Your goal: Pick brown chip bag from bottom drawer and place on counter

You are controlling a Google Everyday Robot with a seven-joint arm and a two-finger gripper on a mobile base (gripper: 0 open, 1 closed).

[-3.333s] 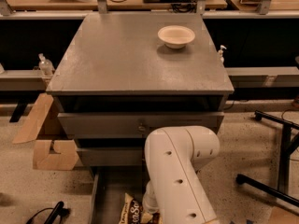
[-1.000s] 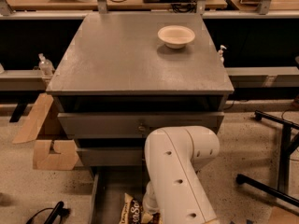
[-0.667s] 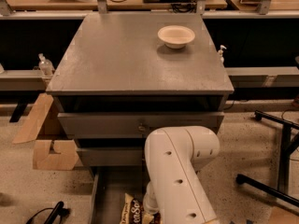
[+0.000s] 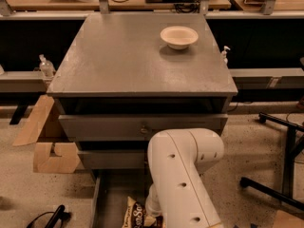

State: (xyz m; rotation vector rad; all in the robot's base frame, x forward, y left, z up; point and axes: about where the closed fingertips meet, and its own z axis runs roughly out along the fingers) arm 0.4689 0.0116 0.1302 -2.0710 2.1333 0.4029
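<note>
The brown chip bag (image 4: 135,216) lies in the open bottom drawer (image 4: 110,198) at the lower edge of the camera view; only its tan and dark brown top with white lettering shows. My white arm (image 4: 183,175) reaches down into the drawer right beside the bag. The gripper is just inside the picture's bottom edge and partly hidden by the arm. The grey counter (image 4: 123,56) spreads above the drawers.
A cream bowl (image 4: 179,36) sits near the counter's back edge, right of centre. Cardboard pieces (image 4: 45,141) lean on the floor left of the cabinet. A black frame's legs (image 4: 280,175) stand on the right. A spray bottle (image 4: 46,66) sits on the left ledge. Wooden benches run along the back.
</note>
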